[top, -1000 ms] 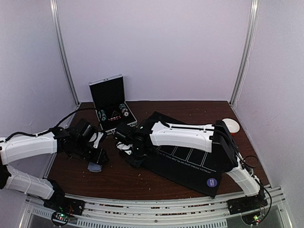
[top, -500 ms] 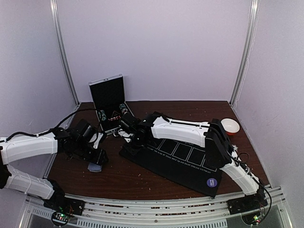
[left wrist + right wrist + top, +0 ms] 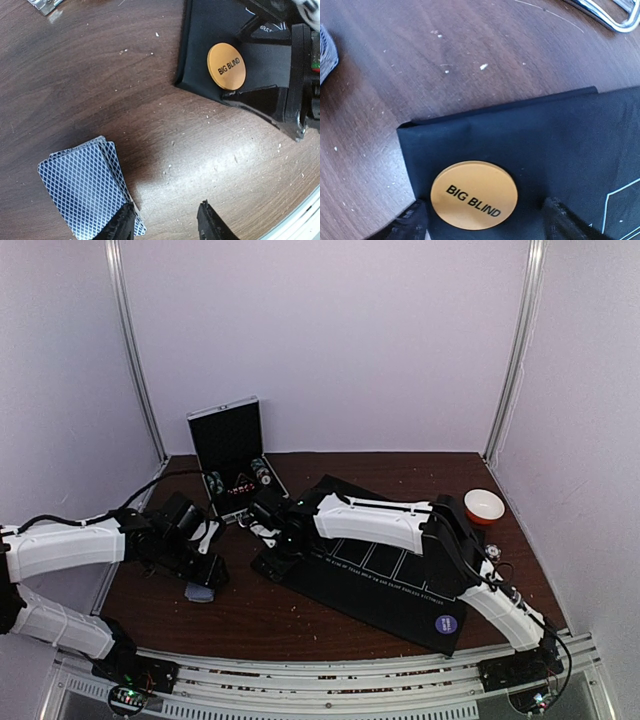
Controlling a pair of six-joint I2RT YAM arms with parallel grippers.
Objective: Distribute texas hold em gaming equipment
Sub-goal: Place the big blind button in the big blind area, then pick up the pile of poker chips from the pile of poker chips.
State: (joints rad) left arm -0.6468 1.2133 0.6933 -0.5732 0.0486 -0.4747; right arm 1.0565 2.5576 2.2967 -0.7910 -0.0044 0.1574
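One orange button [image 3: 474, 194], marked BIG BLIND, lies flat on the near-left corner of the mat [image 3: 560, 135], just inside the edge. The right gripper [image 3: 488, 221] hangs over it with its fingers spread wide to either side. It holds nothing, so I judge the button released.

Over the last second, in the top view, this arm has pulled back from that corner toward the case [image 3: 232, 455] and then come partway forward again. The button is too small there to follow. The left arm has hardly shifted. The left gripper [image 3: 165, 225] is open over the wood, one finger at the corner of the cards [image 3: 82, 192], gripping nothing. The cards sit where they were, face down and slightly fanned, on the table [image 3: 90, 75] left of the mat.

That likely settles the big blind. A purple button [image 3: 446, 624] also lies on the mat's near-right corner. The cards are undealt and the chips [image 3: 262, 472] are in the case, so most of the job seems to remain.
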